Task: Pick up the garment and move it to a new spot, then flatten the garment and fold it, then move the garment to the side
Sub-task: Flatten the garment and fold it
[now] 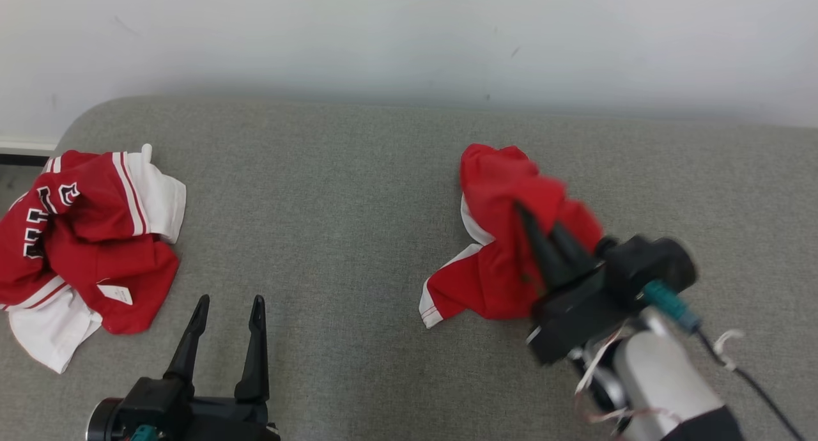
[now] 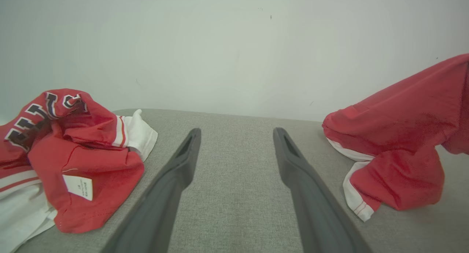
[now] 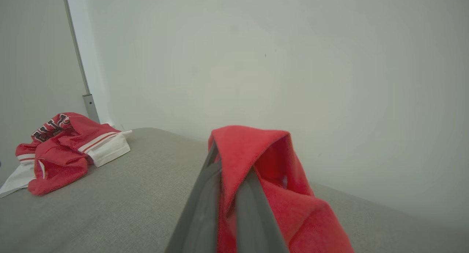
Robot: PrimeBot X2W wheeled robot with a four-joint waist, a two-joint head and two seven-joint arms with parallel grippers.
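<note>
A red garment with white trim (image 1: 505, 230) hangs partly lifted over the right half of the grey surface, its lower edge still resting on the fabric. My right gripper (image 1: 540, 227) is shut on a fold of this red garment (image 3: 253, 154), cloth pinched between the two dark fingers. The same garment (image 2: 399, 150) shows at the right of the left wrist view. My left gripper (image 1: 230, 310) stands open near the front edge, nothing between its fingers (image 2: 183, 161).
A second crumpled red and white jersey with black lettering (image 1: 83, 236) lies at the far left of the grey upholstered surface (image 1: 332, 192). A pale wall (image 1: 409, 38) runs behind. A cable (image 1: 748, 377) trails from the right wrist.
</note>
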